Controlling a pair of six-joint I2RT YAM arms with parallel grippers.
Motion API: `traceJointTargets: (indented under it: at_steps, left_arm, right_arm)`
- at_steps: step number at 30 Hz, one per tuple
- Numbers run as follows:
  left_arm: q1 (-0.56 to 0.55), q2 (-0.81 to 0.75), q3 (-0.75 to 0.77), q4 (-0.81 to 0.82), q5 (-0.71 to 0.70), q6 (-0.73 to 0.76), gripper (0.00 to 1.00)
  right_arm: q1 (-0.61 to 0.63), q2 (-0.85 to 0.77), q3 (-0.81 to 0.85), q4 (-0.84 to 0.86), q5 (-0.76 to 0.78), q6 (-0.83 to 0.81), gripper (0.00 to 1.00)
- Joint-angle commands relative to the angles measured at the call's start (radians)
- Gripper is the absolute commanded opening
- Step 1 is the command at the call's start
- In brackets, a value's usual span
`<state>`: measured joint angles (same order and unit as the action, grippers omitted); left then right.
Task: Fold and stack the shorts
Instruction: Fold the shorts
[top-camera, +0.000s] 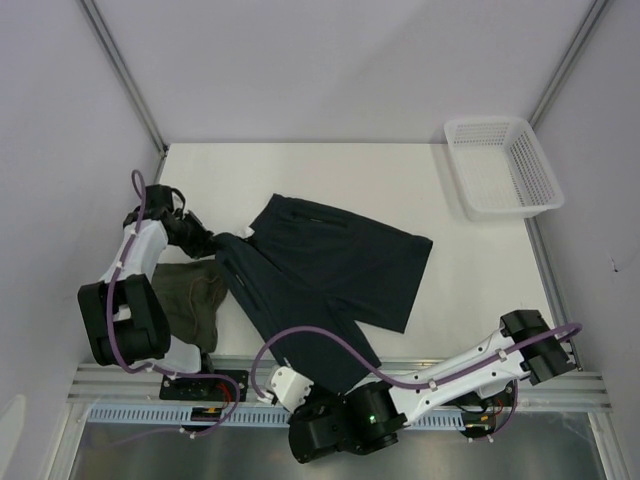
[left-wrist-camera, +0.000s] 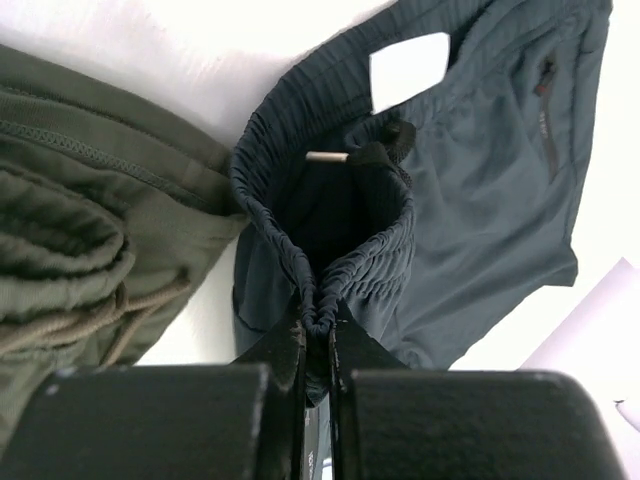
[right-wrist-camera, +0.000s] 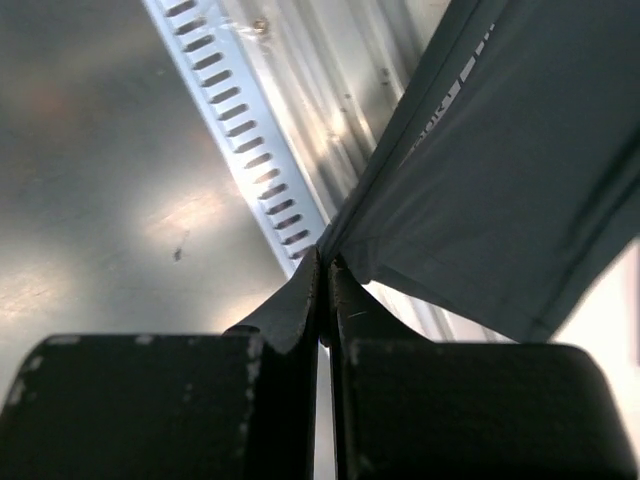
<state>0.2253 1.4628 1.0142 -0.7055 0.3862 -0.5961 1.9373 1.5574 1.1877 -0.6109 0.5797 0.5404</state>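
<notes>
The dark navy-teal shorts (top-camera: 330, 265) lie spread across the middle of the table, one leg reaching the near edge. My left gripper (top-camera: 207, 243) is shut on their gathered elastic waistband (left-wrist-camera: 318, 318) at the left end, with a white label (left-wrist-camera: 410, 70) showing inside. My right gripper (top-camera: 292, 385) is shut on the hem corner (right-wrist-camera: 325, 262) of the near leg, over the metal rail at the table's front, and the navy cloth (right-wrist-camera: 520, 180) stretches up from it. The olive-green shorts (top-camera: 190, 300) lie folded at the near left, beside the waistband (left-wrist-camera: 80, 230).
A white mesh basket (top-camera: 500, 165) stands at the far right corner. A slotted metal rail (right-wrist-camera: 240, 130) runs along the near edge under my right gripper. Grey walls close in on the left, back and right sides.
</notes>
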Motion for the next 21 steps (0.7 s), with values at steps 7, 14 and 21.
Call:
traceJointTargets:
  at_steps: [7,14,21]
  left_arm:
    - [0.022,-0.015,0.124,0.044,-0.026,-0.237,0.0]
    - [0.016,-0.006,0.158,0.112,0.002,-0.405,0.0]
    - [-0.023,0.025,0.179,0.248,0.051,-0.582,0.0]
  right_arm:
    - [-0.233,-0.219,0.018,-0.185,0.077,0.017,0.0]
    - [-0.55,-0.408,-0.065,-0.107,-0.043,-0.091,0.0]
    - [-0.814,-0.425,-0.056,-0.086,-0.199,-0.19,0.0]
